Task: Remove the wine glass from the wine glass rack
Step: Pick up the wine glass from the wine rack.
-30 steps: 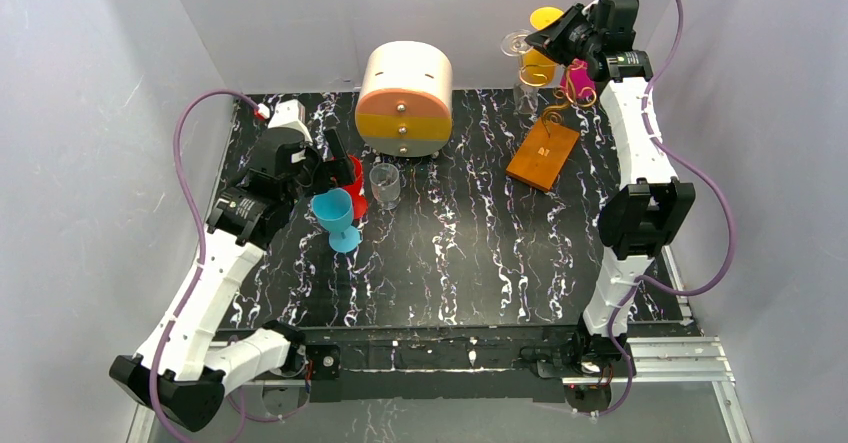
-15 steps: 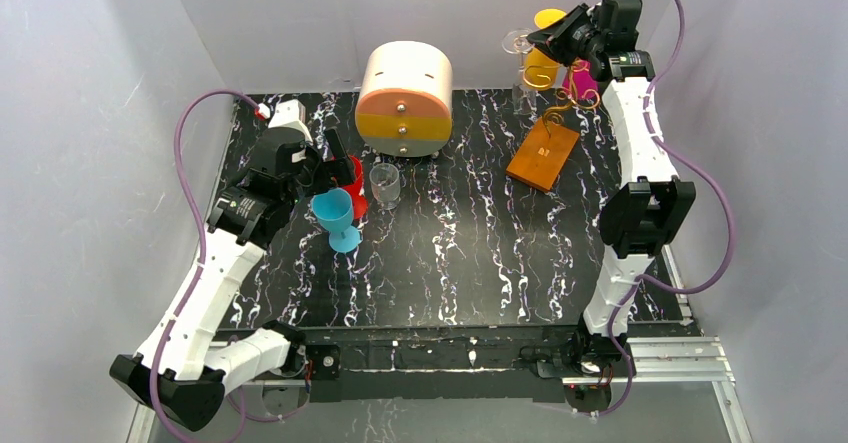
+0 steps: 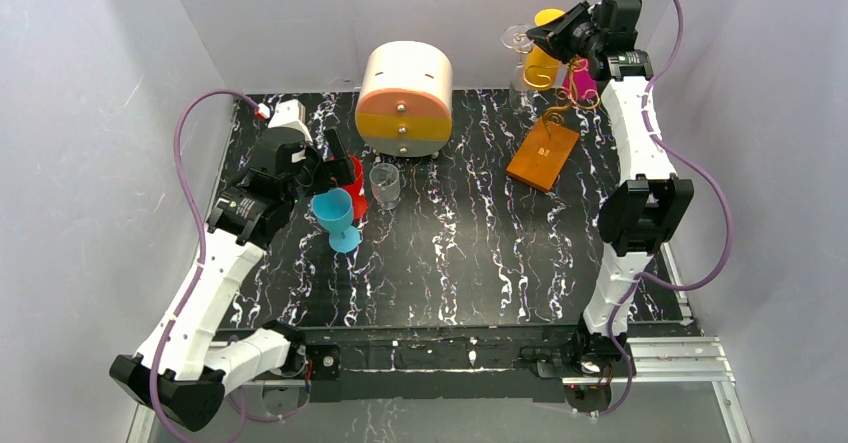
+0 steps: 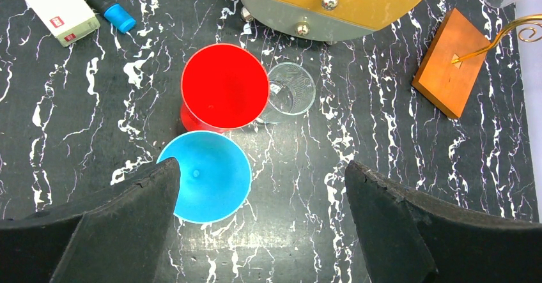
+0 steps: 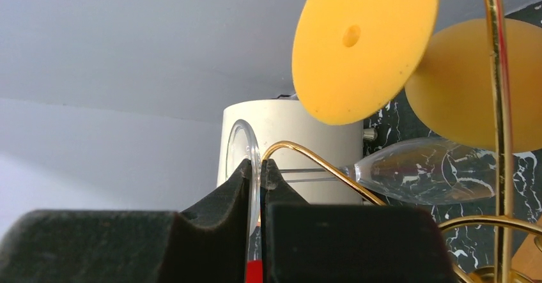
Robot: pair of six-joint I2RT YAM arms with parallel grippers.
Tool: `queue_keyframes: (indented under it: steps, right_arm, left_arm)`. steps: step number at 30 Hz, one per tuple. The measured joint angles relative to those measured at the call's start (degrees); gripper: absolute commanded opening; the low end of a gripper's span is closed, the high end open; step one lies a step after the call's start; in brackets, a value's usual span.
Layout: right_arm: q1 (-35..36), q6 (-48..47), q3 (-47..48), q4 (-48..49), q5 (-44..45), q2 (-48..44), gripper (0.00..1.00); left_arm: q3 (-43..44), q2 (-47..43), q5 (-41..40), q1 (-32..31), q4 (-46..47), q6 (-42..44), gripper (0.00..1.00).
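Observation:
The wine glass rack is gold wire on an orange-brown wooden base at the back right; its base also shows in the left wrist view. A clear wine glass hangs from it, bowl down. My right gripper is shut on that glass's thin foot disc, right beside a gold arm; its bowl lies to the right. My right gripper's tips pinch the disc. My left gripper is open and empty above a blue cup.
A yellow glass and a pink glass also hang on the rack. A round cream-and-orange drawer box stands at the back centre. A red cup and a clear tumbler stand by the blue cup. A white box and a marker lie at the far left.
My right gripper, shut on the clear glass's foot, has shifted slightly up and toward the back wall. The left arm has not moved.

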Motion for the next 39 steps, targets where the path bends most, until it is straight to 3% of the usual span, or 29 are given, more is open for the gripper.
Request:
queue_keyframes:
  steps: [39]
  right_arm:
    - [-0.4,-0.4,-1.9,0.9,5.9,-3.1,0.01]
  left_arm:
    - [0.0,-0.3,1.3,0.0,0.0,0.0,0.98]
